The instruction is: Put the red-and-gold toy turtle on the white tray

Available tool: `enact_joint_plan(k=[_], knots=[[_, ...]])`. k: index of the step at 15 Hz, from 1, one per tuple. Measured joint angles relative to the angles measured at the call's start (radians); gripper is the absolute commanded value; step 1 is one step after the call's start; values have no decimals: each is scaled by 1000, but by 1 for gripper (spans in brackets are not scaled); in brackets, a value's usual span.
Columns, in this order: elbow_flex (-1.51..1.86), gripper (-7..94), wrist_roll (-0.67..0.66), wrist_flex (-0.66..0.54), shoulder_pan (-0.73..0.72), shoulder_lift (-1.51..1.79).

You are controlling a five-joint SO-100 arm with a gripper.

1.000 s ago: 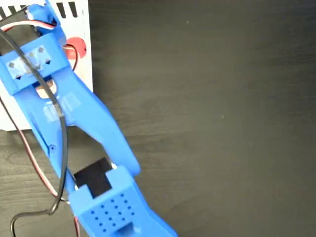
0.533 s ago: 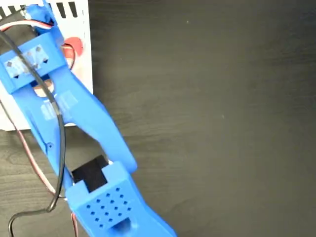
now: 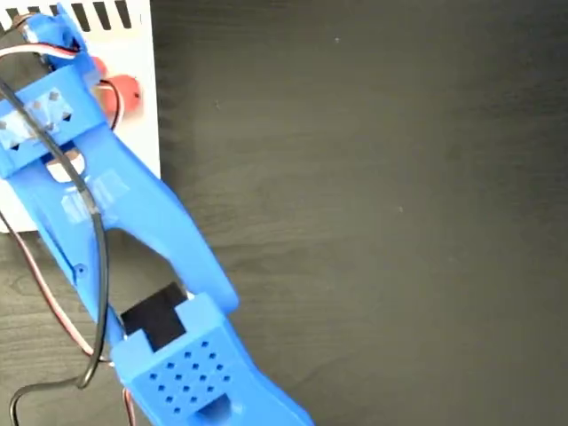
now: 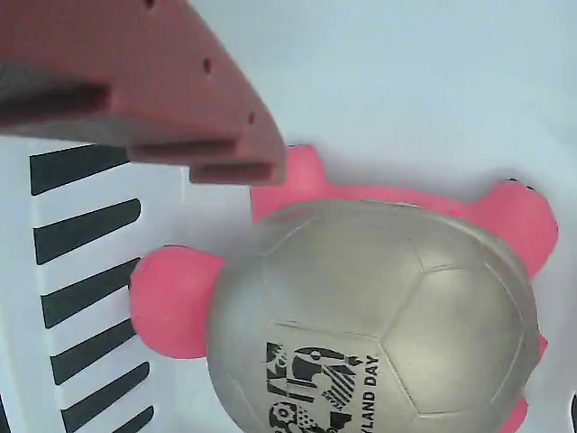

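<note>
The red-and-gold toy turtle (image 4: 379, 316) lies on the white tray (image 4: 433, 81) and fills the wrist view, gold shell with black print up, red feet spread. Only one reddish finger (image 4: 171, 99) of my gripper shows, at the upper left, over one red foot and just short of the shell; the other finger is out of view. In the fixed view a red bit of the turtle (image 3: 124, 89) peeks out beside my blue wrist (image 3: 49, 111), which hides the gripper over the tray (image 3: 133, 53) at the top left.
The tray's slanted black slots (image 4: 86, 271) run along its edge left of the turtle. My blue arm (image 3: 142, 231) crosses the lower left with cables (image 3: 53, 293) beside it. Dark wooden table (image 3: 373, 222) spreads to the right.
My arm has shifted slightly to the left. The turtle's red part and the tray's right edge have moved slightly left with it.
</note>
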Motion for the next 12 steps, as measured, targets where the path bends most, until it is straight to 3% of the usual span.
enact_joint_plan(k=[2,3,5,12], knots=[[0,53,0,5,0,0],[0,40,0,15,0,0],[0,1,0,31,0,2],[14,0,-26,32,51,264]])
